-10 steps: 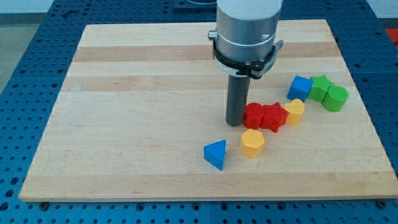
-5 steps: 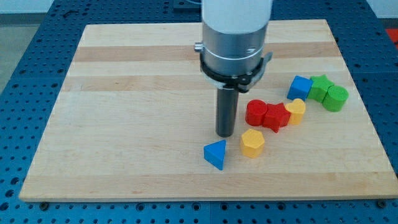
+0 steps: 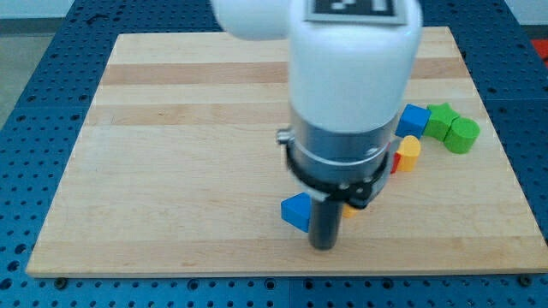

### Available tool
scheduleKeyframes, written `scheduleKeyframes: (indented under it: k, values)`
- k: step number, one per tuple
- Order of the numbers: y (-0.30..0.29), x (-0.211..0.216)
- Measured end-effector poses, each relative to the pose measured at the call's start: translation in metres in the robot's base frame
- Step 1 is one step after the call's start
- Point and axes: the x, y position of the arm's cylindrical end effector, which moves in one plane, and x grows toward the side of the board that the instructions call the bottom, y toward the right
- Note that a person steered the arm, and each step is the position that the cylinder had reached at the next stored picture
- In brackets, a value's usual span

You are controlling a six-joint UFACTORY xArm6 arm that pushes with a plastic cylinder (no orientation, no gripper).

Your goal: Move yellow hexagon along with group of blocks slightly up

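Observation:
My tip [image 3: 323, 246] rests on the board near the view's bottom edge, just right of and below the blue triangle block [image 3: 295, 210]. The yellow hexagon [image 3: 353, 209] is almost wholly hidden behind the rod and arm; only a sliver shows at the rod's right. The red blocks are hidden behind the arm. A yellow block [image 3: 409, 151] of unclear shape peeks out at the arm's right. Further right sit a blue cube [image 3: 415, 118], a green star [image 3: 441, 117] and a green cylinder [image 3: 462, 134], close together.
The wooden board [image 3: 171, 154] lies on a blue perforated table [image 3: 34, 85]. The arm's large white and grey body [image 3: 351, 103] covers the board's middle.
My tip has moved from beside the red blocks down toward the view's bottom, passing between the blue triangle and the yellow hexagon. The arm now hides the red blocks and most of the hexagon.

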Motion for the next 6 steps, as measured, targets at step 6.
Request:
scheduleKeyframes:
  k: [6]
  values:
    - [0.089, -0.088]
